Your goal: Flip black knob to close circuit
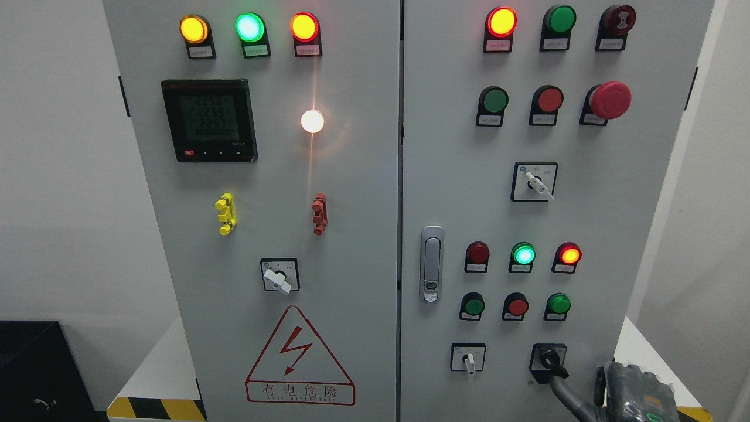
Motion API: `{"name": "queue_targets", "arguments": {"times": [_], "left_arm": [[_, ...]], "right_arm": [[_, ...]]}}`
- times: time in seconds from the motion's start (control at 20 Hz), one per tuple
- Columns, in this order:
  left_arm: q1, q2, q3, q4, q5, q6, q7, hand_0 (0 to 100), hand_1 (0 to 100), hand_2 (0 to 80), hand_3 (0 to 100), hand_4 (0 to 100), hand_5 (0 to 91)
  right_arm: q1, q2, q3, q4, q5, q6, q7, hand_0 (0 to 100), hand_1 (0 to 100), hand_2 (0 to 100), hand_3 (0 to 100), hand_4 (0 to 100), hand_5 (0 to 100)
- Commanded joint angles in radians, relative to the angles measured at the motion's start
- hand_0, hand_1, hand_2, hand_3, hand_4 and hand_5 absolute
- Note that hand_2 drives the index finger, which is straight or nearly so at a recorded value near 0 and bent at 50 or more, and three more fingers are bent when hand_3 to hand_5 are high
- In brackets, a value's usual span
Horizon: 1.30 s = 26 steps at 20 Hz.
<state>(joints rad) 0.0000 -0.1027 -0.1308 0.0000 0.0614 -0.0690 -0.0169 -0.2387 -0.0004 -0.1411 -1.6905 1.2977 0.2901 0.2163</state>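
The black knob [551, 358], set low on the cabinet [363, 176] at its right edge, is touched from below right by an extended finger of the right hand [621, 390], nothing being grasped.

Just above the dark grey right hand [630, 390] a black knob [549, 357] is showing against the pale grey cabinet [363, 264], whose green lamp [523, 255] is glowing farther up.

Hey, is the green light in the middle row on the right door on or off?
On. The green lamp glows bright with a pale center, while the dark red lamp left of it looks unlit.
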Motion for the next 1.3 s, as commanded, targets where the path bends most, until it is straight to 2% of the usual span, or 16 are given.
{"name": "queue_targets", "arguments": {"times": [0.0, 0.25, 0.5, 0.85, 1.05, 1.25], "left_arm": [[0.021, 0.000, 0.000, -0.023, 0.000, 0.000, 0.000, 12, 56, 0.0, 0, 0, 0.0], [0.021, 0.000, 0.000, -0.023, 0.000, 0.000, 0.000, 12, 56, 0.0, 0, 0, 0.0], [0.021, 0.001, 0.000, -0.023, 0.000, 0.000, 0.000, 12, 56, 0.0, 0, 0, 0.0], [0.021, 0.000, -0.001, -0.023, 0.000, 0.000, 0.000, 12, 56, 0.0, 0, 0, 0.0], [0.021, 0.000, -0.001, -0.023, 0.000, 0.000, 0.000, 12, 56, 0.0, 0, 0, 0.0], [0.021, 0.000, 0.000, -0.023, 0.000, 0.000, 0.000, 12, 56, 0.0, 0, 0, 0.0]], "right_arm": [[0.004, -0.013, 0.052, 0.000, 0.000, -0.005, 0.005, 0, 0, 85, 100, 88, 91], [0.016, -0.013, 0.089, -0.001, 0.000, -0.003, 0.002, 0, 0, 85, 100, 88, 91], [0.033, -0.013, 0.121, -0.015, 0.000, -0.002, -0.020, 0, 0, 85, 100, 88, 91], [0.107, -0.001, 0.118, -0.112, -0.050, 0.000, -0.038, 0, 0, 83, 99, 88, 91], [0.156, 0.002, 0.110, -0.175, -0.141, 0.001, -0.083, 0, 2, 79, 96, 85, 90], [0.199, 0.032, 0.107, -0.225, -0.295, 0.000, -0.159, 0, 3, 70, 95, 82, 84]]}}
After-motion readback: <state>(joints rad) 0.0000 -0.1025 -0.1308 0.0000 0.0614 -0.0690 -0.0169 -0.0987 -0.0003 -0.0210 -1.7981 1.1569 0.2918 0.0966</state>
